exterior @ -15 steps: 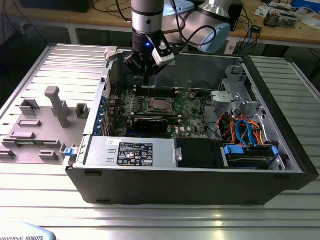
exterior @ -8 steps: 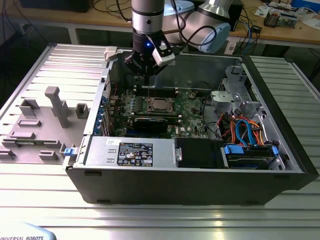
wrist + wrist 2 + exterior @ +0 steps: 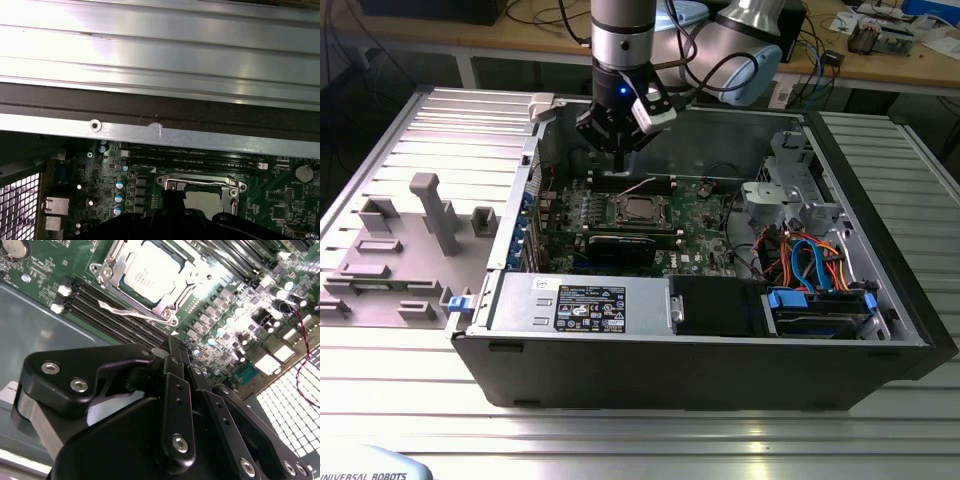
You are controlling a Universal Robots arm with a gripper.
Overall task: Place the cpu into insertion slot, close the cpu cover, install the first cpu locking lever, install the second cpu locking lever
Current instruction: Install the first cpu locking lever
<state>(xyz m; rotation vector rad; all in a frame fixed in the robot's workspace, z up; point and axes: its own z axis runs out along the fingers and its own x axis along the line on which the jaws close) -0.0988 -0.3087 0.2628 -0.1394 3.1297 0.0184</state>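
The cpu (image 3: 149,271) lies flat in the insertion slot (image 3: 172,299) on the green motherboard, its shiny top facing up. The silver cpu cover (image 3: 196,276) sits down around it, framing the chip. A thin pale lever (image 3: 127,310) runs along one edge of the socket. In the exterior view the cpu (image 3: 638,208) is at the middle of the open computer case, and my gripper (image 3: 619,164) hangs just behind and above it. Its black fingers (image 3: 174,377) are pressed together with nothing between them. The first wrist view shows the cover (image 3: 200,181) beyond the gripper's body.
The case's metal wall (image 3: 160,132) stands close beside the gripper. A black graphics card (image 3: 620,246), the power supply (image 3: 582,303) and drive cables (image 3: 805,262) fill the case's front. Memory slots (image 3: 107,307) run next to the socket. A grey fixture (image 3: 430,210) stands at the exterior view's left.
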